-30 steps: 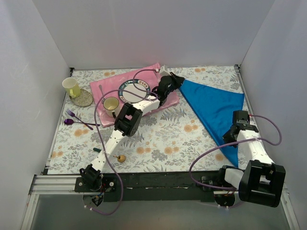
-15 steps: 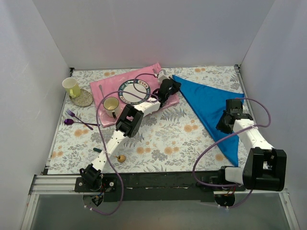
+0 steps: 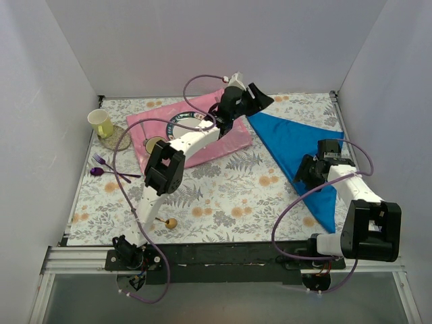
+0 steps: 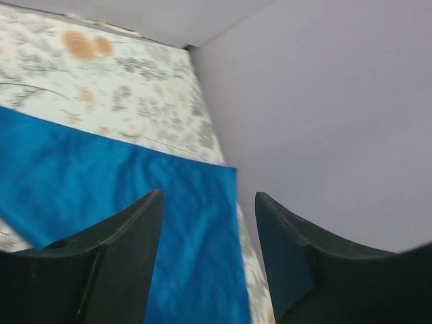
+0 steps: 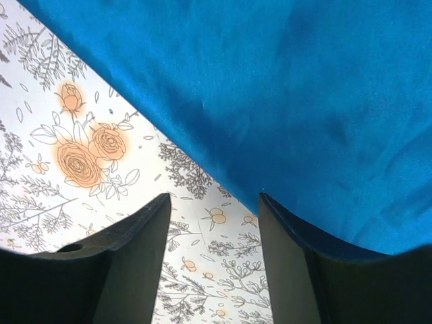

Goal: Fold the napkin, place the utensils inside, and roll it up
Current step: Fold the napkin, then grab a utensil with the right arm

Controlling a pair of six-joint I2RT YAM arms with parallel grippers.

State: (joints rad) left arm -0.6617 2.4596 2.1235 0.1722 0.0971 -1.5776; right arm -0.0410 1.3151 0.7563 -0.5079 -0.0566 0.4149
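Left gripper [image 4: 209, 199] and right gripper [image 5: 214, 199] gaped wide, empty, over the royal-blue cloth napkin [image 3: 297, 145]; a shiny pink placemat [image 3: 229, 140] lay just beside.

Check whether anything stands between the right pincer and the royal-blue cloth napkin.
Nothing visible does. The right pincer hangs open just above the edge of the royal-blue cloth napkin. In its wrist view, only that cloth and the bare floral table cover show between the fingers.

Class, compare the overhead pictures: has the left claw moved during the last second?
Yes. The left claw has moved toward the back wall and to the right, and now sits past the far right corner of the pink mat.
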